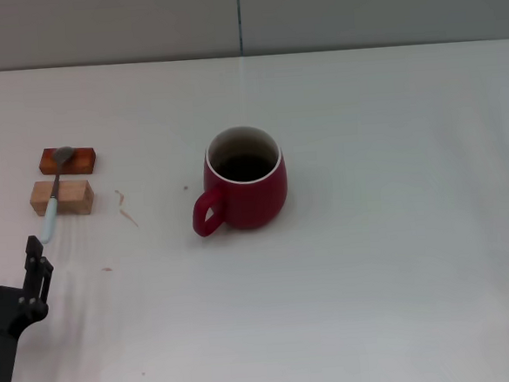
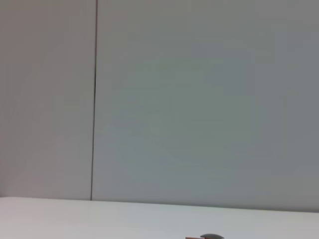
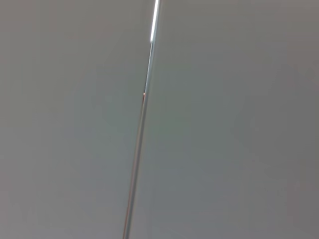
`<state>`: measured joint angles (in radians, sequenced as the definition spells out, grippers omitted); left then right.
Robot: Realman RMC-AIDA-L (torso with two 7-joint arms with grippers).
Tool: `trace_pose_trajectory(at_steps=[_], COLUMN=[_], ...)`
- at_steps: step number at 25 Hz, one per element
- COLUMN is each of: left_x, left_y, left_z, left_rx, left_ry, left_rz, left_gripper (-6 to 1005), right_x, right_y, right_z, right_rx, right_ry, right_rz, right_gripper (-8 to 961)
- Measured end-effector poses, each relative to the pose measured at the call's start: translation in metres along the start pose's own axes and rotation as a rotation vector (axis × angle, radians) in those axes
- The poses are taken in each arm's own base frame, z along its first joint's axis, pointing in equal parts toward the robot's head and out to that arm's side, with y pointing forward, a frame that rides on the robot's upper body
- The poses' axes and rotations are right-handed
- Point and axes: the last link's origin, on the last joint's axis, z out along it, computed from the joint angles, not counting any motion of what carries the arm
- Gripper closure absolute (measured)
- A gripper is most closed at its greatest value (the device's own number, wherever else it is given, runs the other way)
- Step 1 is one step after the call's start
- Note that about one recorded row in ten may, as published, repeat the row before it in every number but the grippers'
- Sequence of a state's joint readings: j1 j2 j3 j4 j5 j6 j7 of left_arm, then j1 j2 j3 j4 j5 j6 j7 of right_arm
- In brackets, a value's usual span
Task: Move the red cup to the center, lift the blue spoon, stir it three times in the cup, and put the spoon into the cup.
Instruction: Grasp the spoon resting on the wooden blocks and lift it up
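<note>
Nearest the lens, lower left of the head view: left gripper (image 1: 14,269), black. I am seeing one finger clearly and only a sliver of another at the frame edge, and the jaws are partly open. It is holding nothing and is sitting just short of the spoon's handle tip, which I am reading as staging for the pick.

Left, mid-height: blue spoon (image 1: 54,189). It is lying across two wooden blocks, its grey bowl resting on the darker block (image 1: 69,159) and its neck and pale handle crossing the lighter block (image 1: 61,197), the handle end running down toward the tabletop (image 1: 399,259). I am judging the blocks are raising it so fingers can get under and around the handle. The left wrist view is catching only the bowl's edge (image 2: 212,236) along its lower border.

Centre: red cup (image 1: 245,178), upright, standing well apart from the spoon, loop handle pointing lower left. It is already sitting about mid-table, so I am taking the centring step as done and the spoon lift as next.

Right: right gripper is not showing anywhere; its wrist camera is facing blank wall.
</note>
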<state>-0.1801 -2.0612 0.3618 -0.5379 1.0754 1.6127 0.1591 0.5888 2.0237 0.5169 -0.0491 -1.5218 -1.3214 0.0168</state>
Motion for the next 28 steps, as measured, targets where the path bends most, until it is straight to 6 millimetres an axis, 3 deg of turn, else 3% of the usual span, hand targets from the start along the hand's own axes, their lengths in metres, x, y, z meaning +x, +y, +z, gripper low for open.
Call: trace_pose_trajectory(at_steps=[16, 28], left_x=[-0.013, -0.014], left_y=[0.004, 0.011], left_z=[0.003, 0.016], left_rx=[-0.037, -0.078], left_ry=[-0.091, -0.105], left_rz=[0.012, 0.021], left_gripper=[323, 323], right_x=[0.001, 0.003], right_y=[0.003, 0.004], right_z=[-0.001, -0.004], right_rx=[-0.002, 0.000], right_ry=[0.006, 0.011], right_rz=[0.007, 0.009], right_gripper=[290, 291])
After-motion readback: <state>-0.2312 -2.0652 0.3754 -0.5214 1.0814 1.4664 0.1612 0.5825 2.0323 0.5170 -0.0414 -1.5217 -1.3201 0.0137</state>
